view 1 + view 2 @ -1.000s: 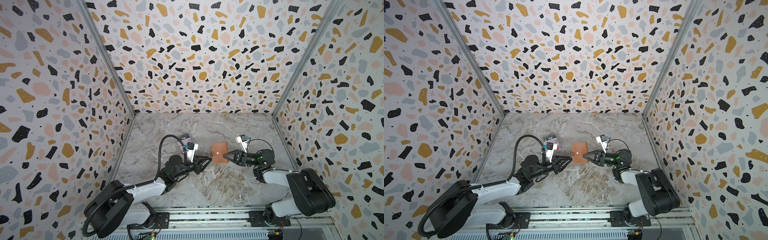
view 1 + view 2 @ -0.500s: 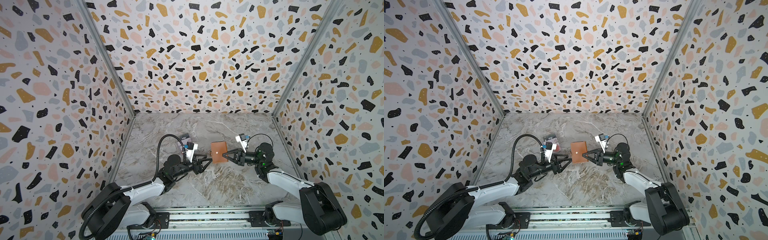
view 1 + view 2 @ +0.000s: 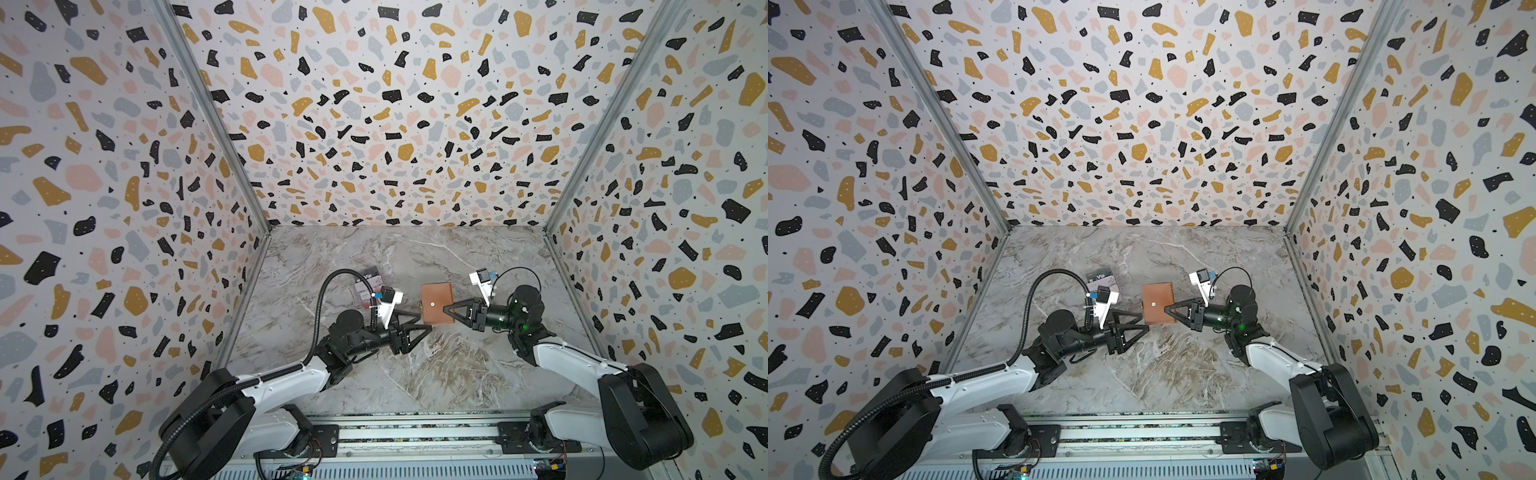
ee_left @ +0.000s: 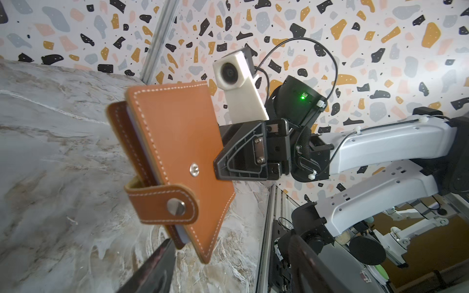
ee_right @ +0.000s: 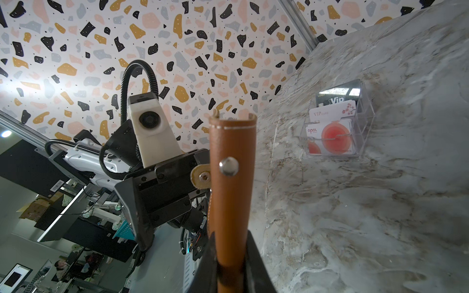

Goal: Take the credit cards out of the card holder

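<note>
While right hand (image 3: 445, 309) clamps one card holder (image 3: 434, 295) — left hand (image 3: 424, 320) wide open, empty.

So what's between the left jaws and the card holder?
Only the loose snap strap of the card holder, poking toward the left gripper, jaws open. The right wrist view shows it.

Card holder (image 4: 177, 152) covers hide what's in the sleeves; only thin bluish edges show in left wrist view, near corner blurred. Left gripper (image 4: 229, 243) fingers (image 4: 154, 269) blurred, cut off by frame edge. Right gripper (image 5: 229, 237) cut off too in right wrist view. Clear case (image 3: 362, 291) partly behind cable (image 3: 345, 271) & wrist cam (image 3: 390, 300) in both top views; small print on its credit cards (image 3: 367, 276) unreadable there.
</note>
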Action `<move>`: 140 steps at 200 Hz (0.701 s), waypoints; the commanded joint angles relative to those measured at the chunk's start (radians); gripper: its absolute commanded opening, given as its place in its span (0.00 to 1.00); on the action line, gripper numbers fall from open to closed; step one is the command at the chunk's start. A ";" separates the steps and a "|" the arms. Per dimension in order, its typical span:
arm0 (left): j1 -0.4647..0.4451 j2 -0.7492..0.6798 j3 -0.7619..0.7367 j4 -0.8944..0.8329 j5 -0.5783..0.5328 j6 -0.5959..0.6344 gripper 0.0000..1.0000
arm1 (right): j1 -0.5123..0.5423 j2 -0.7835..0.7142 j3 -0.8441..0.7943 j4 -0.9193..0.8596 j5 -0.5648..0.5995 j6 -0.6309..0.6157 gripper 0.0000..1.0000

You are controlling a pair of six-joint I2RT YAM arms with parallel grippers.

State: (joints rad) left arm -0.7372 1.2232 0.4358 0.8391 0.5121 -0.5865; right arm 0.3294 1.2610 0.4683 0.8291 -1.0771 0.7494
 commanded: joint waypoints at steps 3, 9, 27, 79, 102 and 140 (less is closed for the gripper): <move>-0.005 0.016 0.048 -0.031 -0.105 0.007 0.72 | 0.016 -0.021 0.018 0.022 -0.007 -0.025 0.03; -0.005 0.021 0.054 -0.048 -0.133 0.005 0.73 | 0.020 -0.022 0.018 0.022 -0.010 -0.027 0.03; -0.005 0.034 0.064 -0.071 -0.200 -0.017 0.73 | 0.023 -0.023 0.018 0.018 -0.015 -0.034 0.03; -0.005 0.061 0.063 -0.017 -0.196 -0.055 0.68 | 0.022 -0.024 0.012 0.061 -0.044 -0.004 0.02; -0.003 0.063 0.048 0.028 -0.178 -0.085 0.62 | 0.010 -0.015 -0.004 0.147 -0.076 0.057 0.02; 0.010 0.071 0.007 0.195 -0.138 -0.171 0.50 | 0.001 0.002 -0.028 0.274 -0.121 0.141 0.02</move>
State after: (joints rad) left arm -0.7368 1.2858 0.4664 0.8711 0.3473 -0.6964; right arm 0.3344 1.2652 0.4484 0.9607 -1.1351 0.8238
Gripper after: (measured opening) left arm 0.539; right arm 0.157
